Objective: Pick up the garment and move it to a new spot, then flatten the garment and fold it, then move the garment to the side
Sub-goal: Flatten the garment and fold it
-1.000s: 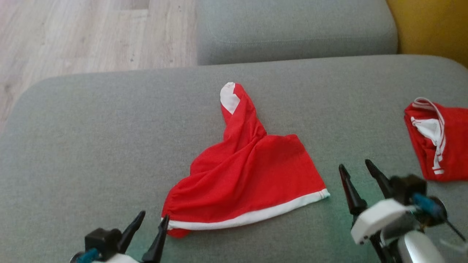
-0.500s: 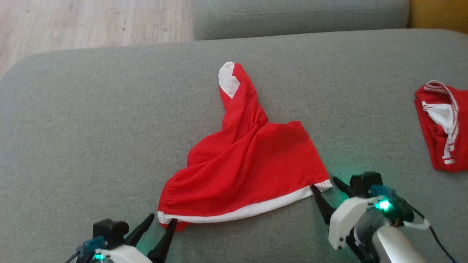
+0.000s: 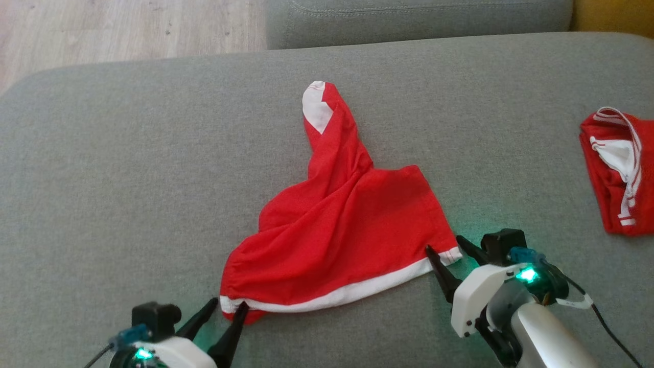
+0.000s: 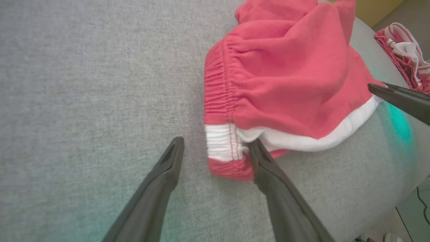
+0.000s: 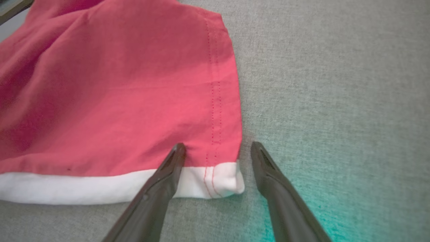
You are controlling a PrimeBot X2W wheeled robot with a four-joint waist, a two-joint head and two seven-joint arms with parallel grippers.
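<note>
Nearest, the left end effector (image 3: 229, 303) holds its fingers apart astride the gathered left corner of the red garment (image 3: 347, 230), at its white band (image 3: 352, 292). The right end effector (image 3: 443, 243), fingers likewise apart, straddles the band's right corner. The garment lies crumpled mid-cushion on the grey sofa seat (image 3: 127, 168); a second red garment (image 3: 615, 174) sits farther right, wooden floor (image 3: 127, 25) beyond.

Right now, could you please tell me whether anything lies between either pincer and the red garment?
Nothing visible does. The left pincer and the right pincer are both open, each straddling a white-hemmed corner of the red garment on the grey cushion. The striped garment lies apart, at the far right.
</note>
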